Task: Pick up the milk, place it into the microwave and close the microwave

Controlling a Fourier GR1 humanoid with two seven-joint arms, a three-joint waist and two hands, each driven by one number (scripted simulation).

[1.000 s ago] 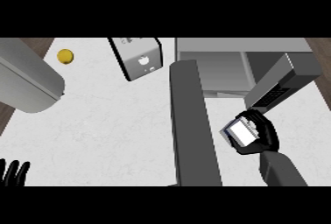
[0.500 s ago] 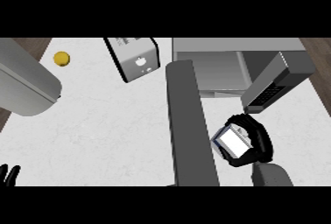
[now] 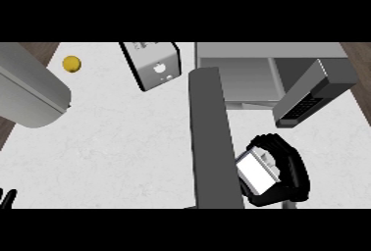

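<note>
Head view showed the right hand low at the right, its black fingers curled round the milk, a pale carton held off the white table with one light face turned up and left. Just beside the carton, on its left, stood the dark edge of the open microwave door, running away from the robot toward the microwave, whose grey cavity lay open at the top of the view, well ahead of the hand. A dark slanted panel stood between the hand and the cavity's right side. By judgement, the step in hand was carrying the carton in: the hand would do well to travel forward along the door's right side, keeping clear of its edge and of the slanted panel, and keep the carton level until it was over the cavity floor. Only fingertips of the left hand showed at the lower left corner; their state could not be told.
</note>
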